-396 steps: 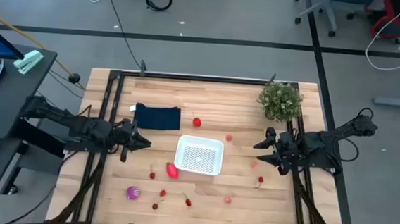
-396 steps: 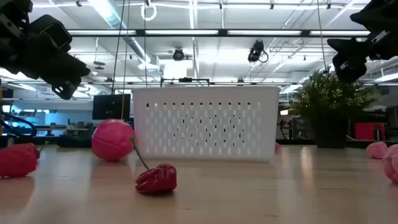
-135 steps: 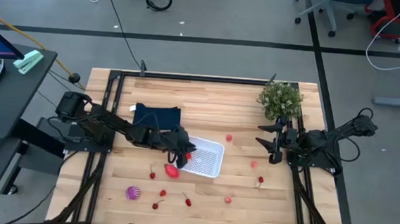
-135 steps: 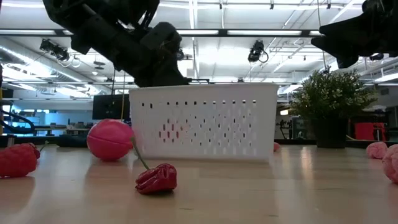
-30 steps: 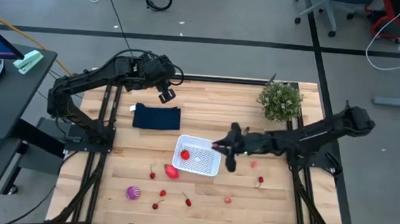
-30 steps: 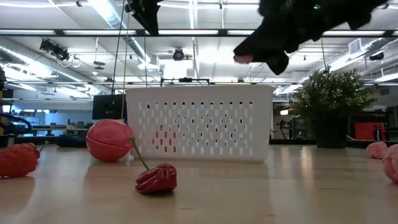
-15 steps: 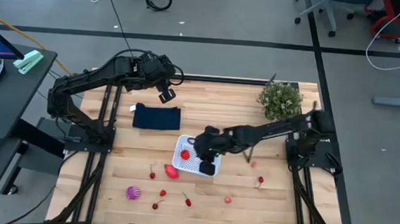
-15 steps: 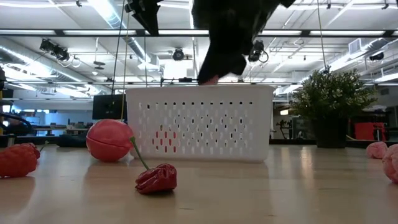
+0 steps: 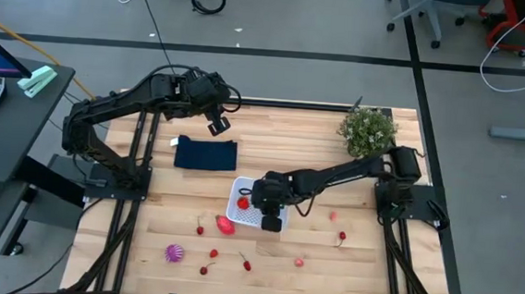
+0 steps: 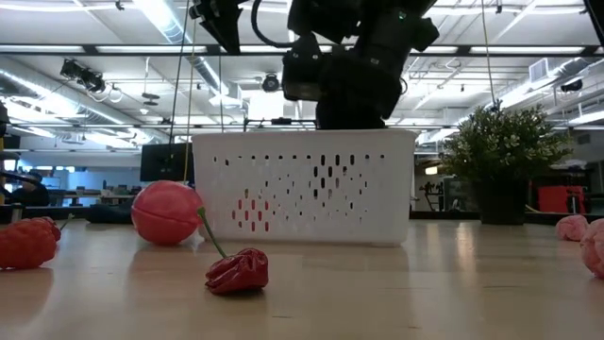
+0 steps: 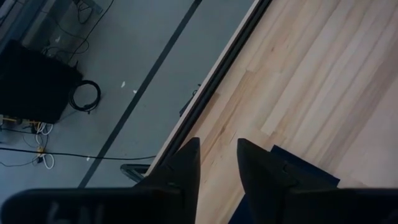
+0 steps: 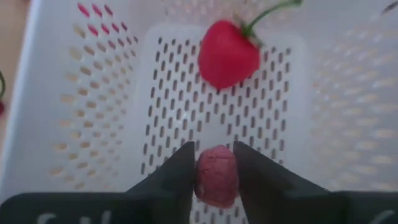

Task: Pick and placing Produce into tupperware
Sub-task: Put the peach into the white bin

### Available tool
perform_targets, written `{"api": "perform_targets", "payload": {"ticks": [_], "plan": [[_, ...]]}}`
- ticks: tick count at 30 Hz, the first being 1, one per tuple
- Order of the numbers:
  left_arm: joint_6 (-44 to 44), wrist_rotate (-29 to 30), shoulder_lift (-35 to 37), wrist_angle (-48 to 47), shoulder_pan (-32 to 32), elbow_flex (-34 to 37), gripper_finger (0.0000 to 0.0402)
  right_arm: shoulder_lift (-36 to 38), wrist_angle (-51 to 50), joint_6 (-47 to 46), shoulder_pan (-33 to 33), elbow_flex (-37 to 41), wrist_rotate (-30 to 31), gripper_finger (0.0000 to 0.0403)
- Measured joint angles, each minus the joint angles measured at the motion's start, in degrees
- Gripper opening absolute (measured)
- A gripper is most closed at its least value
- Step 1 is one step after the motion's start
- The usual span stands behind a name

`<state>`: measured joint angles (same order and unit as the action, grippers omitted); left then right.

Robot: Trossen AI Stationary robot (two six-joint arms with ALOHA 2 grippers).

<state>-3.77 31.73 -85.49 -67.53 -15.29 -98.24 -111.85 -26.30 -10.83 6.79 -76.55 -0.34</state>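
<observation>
Since a second ago the right hand has swung over the white tupperware and hovers inside it, a pinkish berry still between its fingers beside the red strawberry already delivered. Left hand waits high over the bench's far side, fingers narrowly parted and empty; roughly ten pieces remain scattered on the bench, including the purple ribbed ball.

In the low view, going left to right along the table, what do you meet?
Dark pink berry at the edge → pink ball → red stemmed fruit in front → white basket with the right gripper above it → potted plant → pink pieces at the right edge.
</observation>
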Motion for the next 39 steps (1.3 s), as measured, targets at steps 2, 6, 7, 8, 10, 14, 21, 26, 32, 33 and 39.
{"api": "perform_targets", "payload": {"ticks": [2, 6, 7, 8, 10, 14, 21, 26, 32, 33, 39], "plan": [[0.00, 0.00, 0.00, 0.00, 0.00, 0.00, 0.0110, 0.89, 0.03, 0.81, -0.09, 0.00, 0.25, 0.0136], [-0.04, 0.00, 0.00, 0.00, 0.00, 0.00, 0.0114, 2.36, 0.02, 1.94, -0.05, 0.00, 0.35, 0.0165], [-0.05, 0.00, 0.00, 0.00, 0.00, 0.00, 0.0115, 2.67, 0.08, 1.92, -0.03, 0.00, 0.35, 0.0170], [-0.07, 0.00, 0.00, 0.00, 0.00, 0.00, 0.0116, 3.27, 0.12, 1.86, -0.03, 0.00, 0.35, 0.0174], [-0.07, 0.00, 0.00, 0.00, 0.00, 0.00, 0.0116, 4.52, -0.74, 0.93, -0.03, 0.00, 0.66, 0.0180], [-0.05, 0.00, 0.00, 0.00, 0.00, 0.00, 0.0112, 9.76, -8.79, -3.88, -0.02, 0.00, 0.60, 0.0181], [-0.09, 0.00, 0.00, -0.02, -0.02, 0.00, 0.0115, 24.29, -31.91, -22.59, 3.49, 0.00, 0.73, 0.0170], [-0.15, -0.02, 0.00, -0.04, -0.02, 0.00, 0.0115, 32.16, -36.23, -34.68, 12.64, 2.82, 11.27, 0.0165], [-1.59, -0.02, 0.00, -0.04, 0.02, 0.00, 0.0108, 34.38, -35.14, -58.06, 23.76, 16.01, 18.19, 0.0165], [-1.59, -0.02, 0.00, -0.04, 0.02, 0.00, 0.0108, 34.17, -34.13, -62.40, 25.15, 19.14, 18.07, 0.0165], [-1.60, -0.02, 0.00, -0.04, 0.02, 0.00, 0.0107, 32.19, -20.94, -81.93, 30.79, 35.31, 18.38, 0.0165]]}}
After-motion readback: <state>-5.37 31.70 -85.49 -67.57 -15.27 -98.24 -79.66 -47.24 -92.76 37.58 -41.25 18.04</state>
